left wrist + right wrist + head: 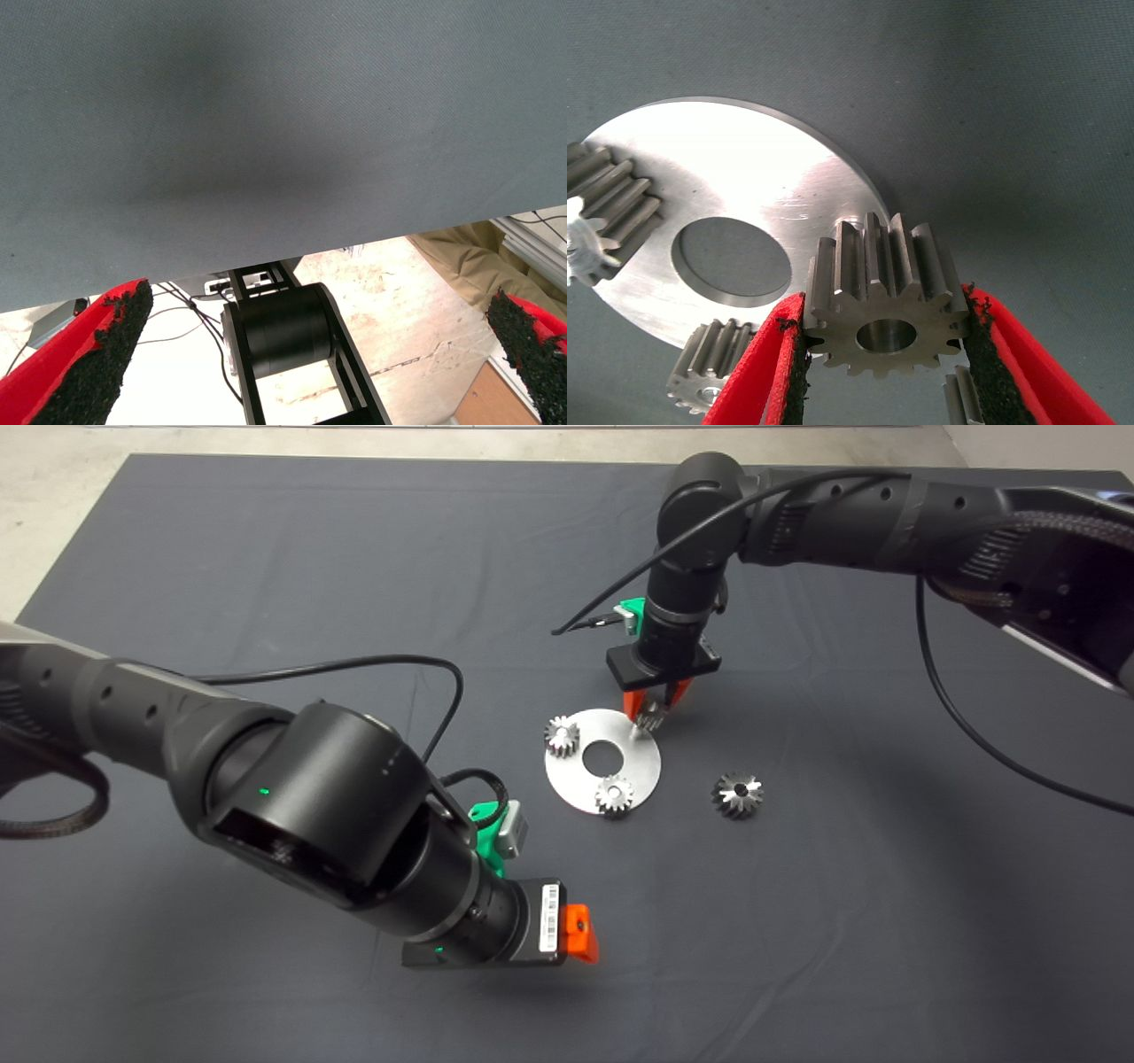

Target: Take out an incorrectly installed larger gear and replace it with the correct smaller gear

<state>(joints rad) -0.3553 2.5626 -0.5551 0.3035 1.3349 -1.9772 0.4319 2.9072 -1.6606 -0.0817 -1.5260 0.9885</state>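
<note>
My right gripper (655, 707) stands over the far right rim of the round silver plate (620, 757), shut on the smaller gear (877, 301), whose toothed side and centre hole show between the red fingers (766, 372). The gear sits right at the plate's edge; I cannot tell whether it touches it. The larger gear (737, 794), with flared teeth and a shiny face, lies on the mat to the right of the plate, apart from both grippers. My left gripper (580, 934) hangs open over bare mat at the front, holding nothing.
Two bright small gears stand on the plate, one at its left rim (562, 735) and one at its front rim (614, 794). The plate has a round centre hole (603, 756). Beyond the mat's edge, the left wrist view shows floor and a black frame (283, 341).
</note>
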